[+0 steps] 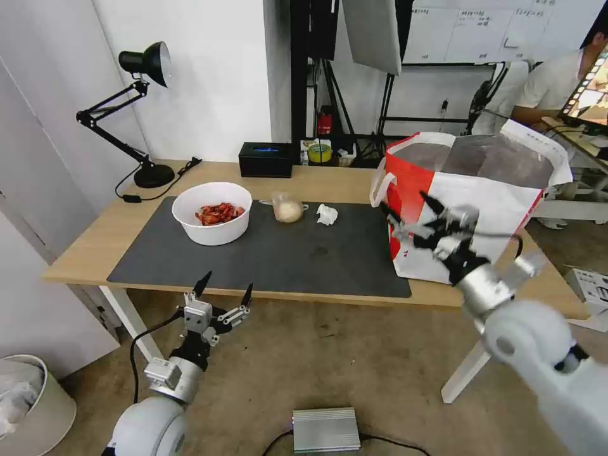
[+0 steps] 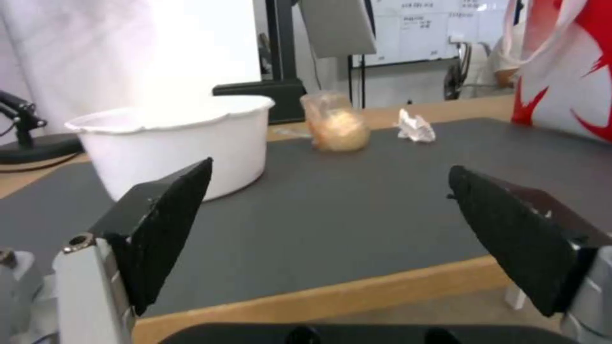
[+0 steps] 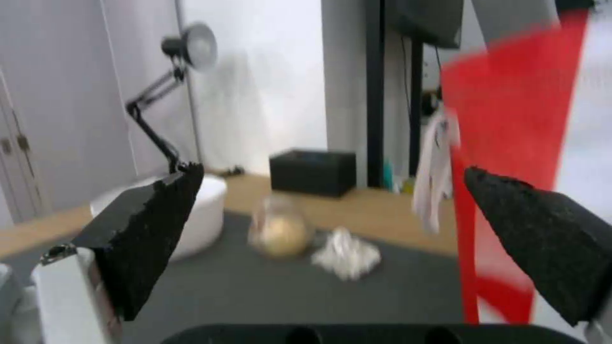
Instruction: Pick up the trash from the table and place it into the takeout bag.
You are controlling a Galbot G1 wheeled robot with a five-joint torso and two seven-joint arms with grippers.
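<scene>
- Off the near edge of the surface, low on the robot's left, the left pincer hangs released, its two black fingers spread wide, holding nothing and touching nothing.
- Beyond that pincer and slightly to its left, the white bowl of red shells sits on the dark mat. It looks stiff but thin-walled and moderately heavy with its load; I judge a grip across the rim safest, kept level so the shells do not spill.
- Farther off and to the right of the left pincer stands the clear cup with a beige lump. It is probably light, slick and easy to crush, so a gentle hold around its middle suits it.
- Just beside the cup lies the crumpled tissue, soft and nearly weightless; pinching from above should do.
- The right pincer hovers in front of the takeout bag, also released and widely spread, gripping nothing; whether a fingertip brushes the bag I cannot tell.
- The bag stands open at the right end of the surface, directly behind that pincer, its walls soft.
</scene>
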